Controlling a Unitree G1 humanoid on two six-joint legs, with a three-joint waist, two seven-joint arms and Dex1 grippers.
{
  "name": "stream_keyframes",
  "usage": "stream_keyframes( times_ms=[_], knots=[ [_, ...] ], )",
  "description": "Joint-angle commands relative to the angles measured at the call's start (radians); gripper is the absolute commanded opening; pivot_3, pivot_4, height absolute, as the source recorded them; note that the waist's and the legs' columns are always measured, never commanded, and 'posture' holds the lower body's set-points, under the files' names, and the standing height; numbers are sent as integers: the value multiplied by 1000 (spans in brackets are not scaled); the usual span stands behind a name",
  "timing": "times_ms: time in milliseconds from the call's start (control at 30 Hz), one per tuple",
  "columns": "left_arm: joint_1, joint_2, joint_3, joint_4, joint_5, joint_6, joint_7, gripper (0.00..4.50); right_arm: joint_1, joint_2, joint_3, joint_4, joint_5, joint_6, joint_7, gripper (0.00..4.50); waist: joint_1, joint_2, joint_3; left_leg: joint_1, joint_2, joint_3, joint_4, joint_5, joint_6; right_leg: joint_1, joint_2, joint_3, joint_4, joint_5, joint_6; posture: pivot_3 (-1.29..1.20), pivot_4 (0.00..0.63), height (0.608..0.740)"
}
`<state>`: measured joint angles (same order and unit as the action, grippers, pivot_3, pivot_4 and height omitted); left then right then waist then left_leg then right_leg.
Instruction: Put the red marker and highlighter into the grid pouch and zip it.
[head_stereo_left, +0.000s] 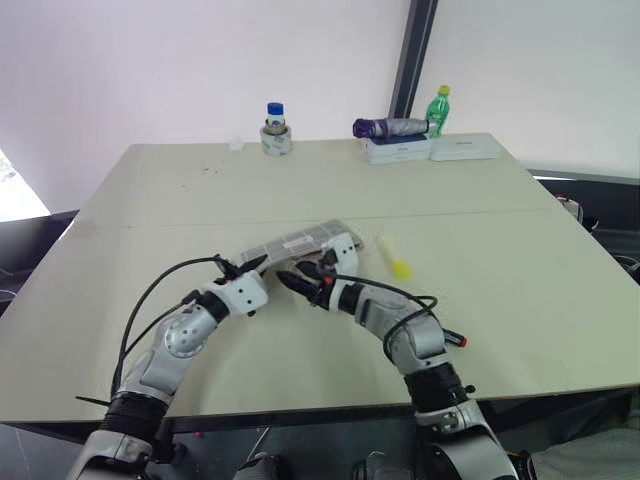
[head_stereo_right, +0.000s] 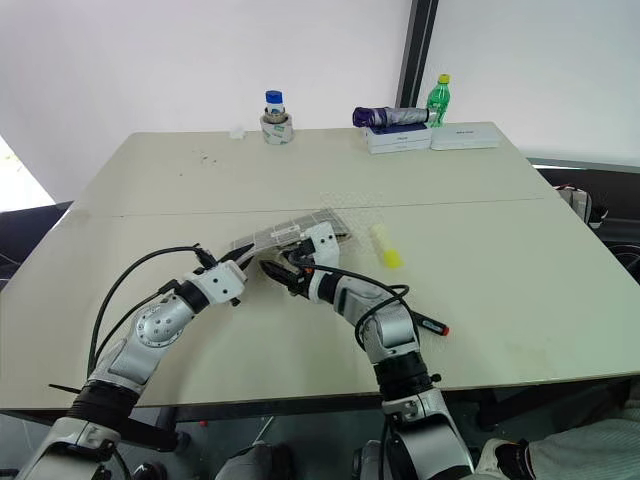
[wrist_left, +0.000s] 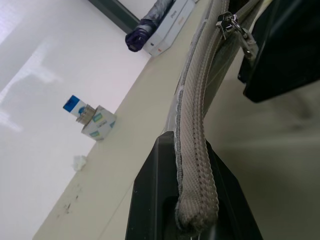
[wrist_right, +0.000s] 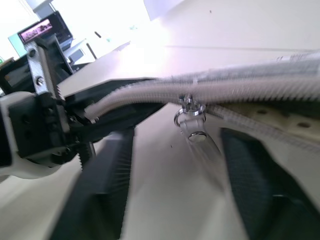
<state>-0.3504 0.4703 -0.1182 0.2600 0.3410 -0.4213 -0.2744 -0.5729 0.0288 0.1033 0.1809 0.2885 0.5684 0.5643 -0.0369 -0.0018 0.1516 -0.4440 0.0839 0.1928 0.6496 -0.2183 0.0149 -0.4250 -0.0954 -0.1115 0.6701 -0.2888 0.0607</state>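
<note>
The task looked barely begun. The pouch (head_stereo_left: 300, 243) lay near the middle of the table (head_stereo_left: 520, 240), its near edge lifted by the left gripper (head_stereo_left: 252, 265), which was clamped shut on the corner of the zip band. The right gripper (head_stereo_left: 300, 281) hovered just beside it with its fingers apart and nothing between them, the zip pull (wrist_right: 191, 116) hanging in the gap between them. The highlighter (head_stereo_left: 396, 257) lay on the table just right of the pouch, and the marker (head_stereo_left: 453, 337) lay by the right forearm, near the table's front edge. Both had yet to go in, and the zipping remained after that.
</note>
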Motion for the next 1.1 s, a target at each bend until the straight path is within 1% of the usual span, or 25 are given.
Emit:
stream_keyframes(
  times_ms=[33,67,100,200,300,433,767,867,1000,1100],
  knots=[
    [-9,-2,-2,-45,2,-5,14,0,-32,27,24,-6,-2,-39,-5,603,-2,0,0,0,0,0,0,0,0,0,0,0,0,0,0,0,150,740],
    [-9,-2,-3,-46,1,-4,15,0,-32,30,26,-5,-2,-44,-11,91,-3,0,0,0,0,0,0,0,0,0,0,0,0,0,0,0,150,740],
    [-8,-3,-3,-46,1,-2,16,0,-32,31,29,-5,-6,-52,-15,37,-3,0,0,0,0,0,0,0,0,0,0,0,0,0,0,0,150,740],
    [-5,-4,-4,-46,3,-1,21,0,-30,7,70,-14,-43,-87,1,37,-3,0,0,0,0,0,0,0,0,0,0,0,0,0,0,0,150,740],
    [-3,-4,-7,-43,8,0,25,0,-30,-37,162,-39,-121,-144,30,37,-3,0,0,0,0,0,0,0,0,0,0,0,0,0,0,0,150,740],
    [-1,-6,-17,-32,21,0,30,0,-55,-50,231,-45,-179,-190,47,37,-6,0,0,0,0,0,-1,0,0,0,0,0,0,0,0,0,150,740],
    [22,3,-31,-45,38,-15,35,0,-108,-46,250,-30,-228,-230,69,37,-5,0,0,0,0,0,-1,0,-1,0,0,0,0,0,0,0,150,740],
    [27,3,-34,-48,41,-16,37,0,-136,-38,276,-16,-247,-251,92,37,-5,0,0,0,0,0,-1,0,-1,-1,0,0,0,0,0,0,150,740],
    [18,-1,-37,-48,42,-11,38,0,-121,-52,307,-16,-269,-279,136,37,-4,0,0,0,0,0,-1,0,-1,0,0,0,0,0,0,0,150,740],
    [12,-1,-30,-49,37,-7,41,0,-105,-67,303,-30,-260,-271,172,37,-3,0,0,0,0,0,-1,0,-1,0,0,0,0,0,0,0,150,740]
  ],
)
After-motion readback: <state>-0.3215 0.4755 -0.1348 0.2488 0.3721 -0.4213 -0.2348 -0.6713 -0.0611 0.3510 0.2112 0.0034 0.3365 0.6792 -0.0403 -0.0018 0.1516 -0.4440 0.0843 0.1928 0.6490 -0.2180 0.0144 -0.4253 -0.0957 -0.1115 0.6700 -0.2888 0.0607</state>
